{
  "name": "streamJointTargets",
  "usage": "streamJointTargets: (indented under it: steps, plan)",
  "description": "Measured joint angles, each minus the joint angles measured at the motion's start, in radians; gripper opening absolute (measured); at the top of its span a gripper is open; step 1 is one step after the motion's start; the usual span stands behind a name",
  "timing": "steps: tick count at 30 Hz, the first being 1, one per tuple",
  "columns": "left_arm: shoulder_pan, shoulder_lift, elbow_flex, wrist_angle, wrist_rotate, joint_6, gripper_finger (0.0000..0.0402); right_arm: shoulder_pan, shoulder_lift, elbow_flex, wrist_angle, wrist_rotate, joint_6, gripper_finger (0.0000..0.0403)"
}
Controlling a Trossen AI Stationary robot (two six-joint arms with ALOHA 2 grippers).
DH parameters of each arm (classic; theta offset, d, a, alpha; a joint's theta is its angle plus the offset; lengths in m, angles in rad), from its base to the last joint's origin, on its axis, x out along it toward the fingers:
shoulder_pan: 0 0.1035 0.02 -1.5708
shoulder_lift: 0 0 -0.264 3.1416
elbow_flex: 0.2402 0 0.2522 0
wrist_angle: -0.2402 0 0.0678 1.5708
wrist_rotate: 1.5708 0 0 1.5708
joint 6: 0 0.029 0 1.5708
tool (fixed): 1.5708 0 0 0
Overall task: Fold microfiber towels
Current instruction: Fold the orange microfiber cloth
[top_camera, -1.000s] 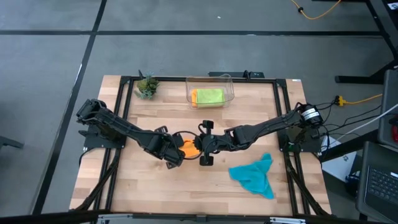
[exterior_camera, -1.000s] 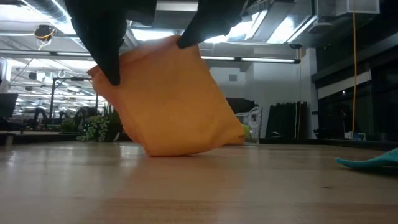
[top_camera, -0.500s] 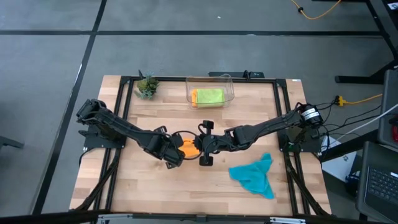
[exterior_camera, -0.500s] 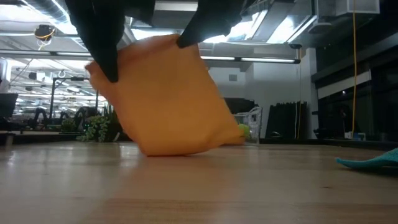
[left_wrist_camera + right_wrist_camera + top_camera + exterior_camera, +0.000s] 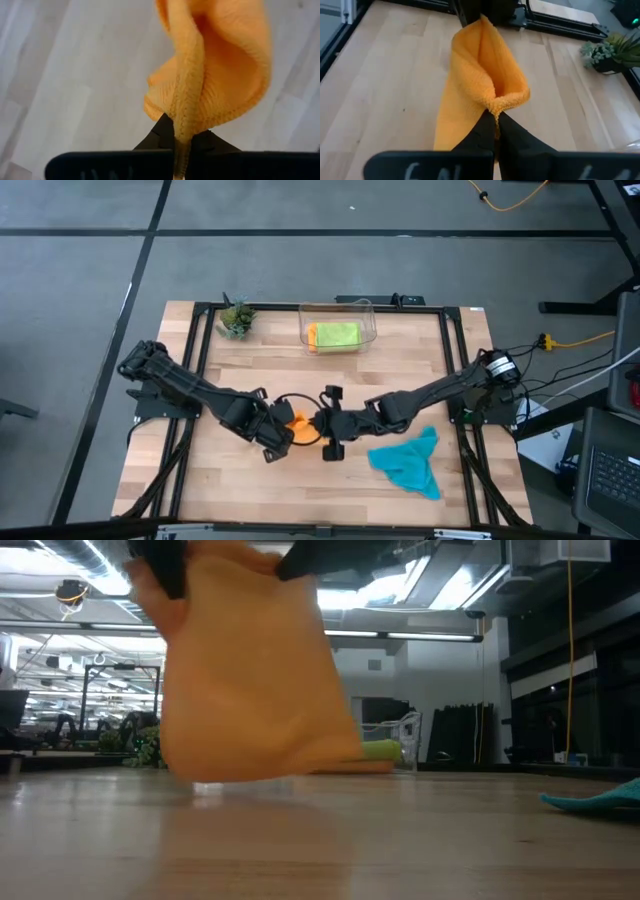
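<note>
A: How many towels appear, and where?

B: Three are plainly visible. One orange towel (image 5: 297,426) hangs between the two grippers near the middle of the table (image 5: 200,490); in the low view it (image 5: 250,670) is lifted, its lower edge at or just above the wood. One teal towel (image 5: 408,462) lies crumpled on the table on the right arm's side, apart from both arms. One lime green towel (image 5: 336,334) lies folded in the one clear bin (image 5: 338,324) at the far edge, with a sliver of orange cloth beside it in the bin; what that is cannot be told.

A: And the two grippers?

B: The left gripper (image 5: 184,142) is clamped on one edge of the orange towel, its fingers pinched together on the hem. The right gripper (image 5: 492,125) is likewise closed on another corner of the same towel. In the high view the two meet at the table's centre, left gripper (image 5: 277,436) just beside right gripper (image 5: 326,427).

A: Anything else?

B: One small potted plant (image 5: 236,318), at the far left corner.
</note>
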Motion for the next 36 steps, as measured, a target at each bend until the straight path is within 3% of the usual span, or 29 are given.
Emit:
streamJointTargets:
  steps: [8, 24, 29, 36]
  plan:
    - [-0.046, 0.000, 0.000, 0.012, 0.133, -0.108, 0.0000, 0.059, 0.000, 0.000, 0.017, 0.040, 0.060, 0.0002]
    - [-0.080, 0.000, 0.000, 0.208, 0.402, -0.179, 0.0000, 0.147, 0.000, 0.000, 0.097, 0.025, 0.191, 0.0002]
    - [-0.079, 0.000, 0.000, 0.213, 0.437, -0.190, 0.0000, 0.149, 0.012, 0.000, 0.086, 0.020, 0.204, 0.0002]
    - [-0.049, 0.029, 0.000, 0.182, 0.403, -0.147, 0.0000, 0.075, 0.089, 0.000, 0.086, -0.010, 0.185, 0.0002]
